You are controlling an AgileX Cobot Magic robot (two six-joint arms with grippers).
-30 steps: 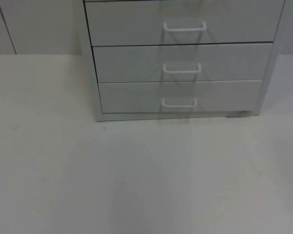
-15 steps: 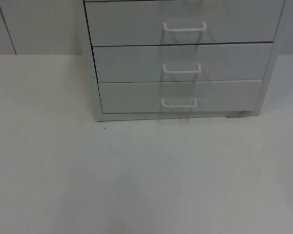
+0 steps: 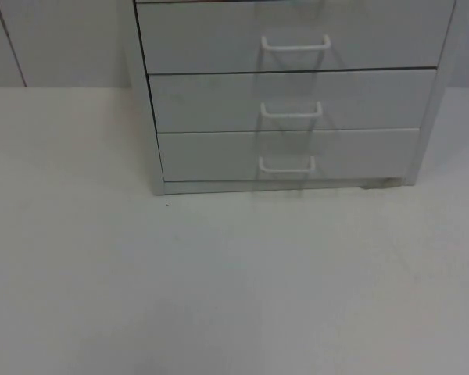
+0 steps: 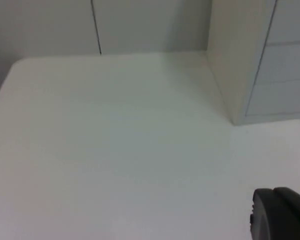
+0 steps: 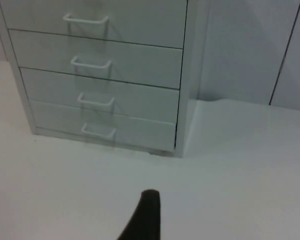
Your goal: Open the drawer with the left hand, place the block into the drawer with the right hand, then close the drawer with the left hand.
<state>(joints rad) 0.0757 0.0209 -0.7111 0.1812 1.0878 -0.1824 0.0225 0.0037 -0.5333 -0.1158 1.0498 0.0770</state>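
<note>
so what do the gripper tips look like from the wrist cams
The left gripper's fingertip is a matte black, blocky piece with rounded corners. The right gripper's fingertip is also plain black, a narrow tapered blade with a rounded end. No markings are visible on either.

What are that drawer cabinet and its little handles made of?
The drawer cabinet looks like painted sheet metal, though it could be plastic: flat, matte pale grey fronts with thin, crisp seams. The handles look like white-coated wire or plastic: slim bent loops, faintly glossy.
</note>
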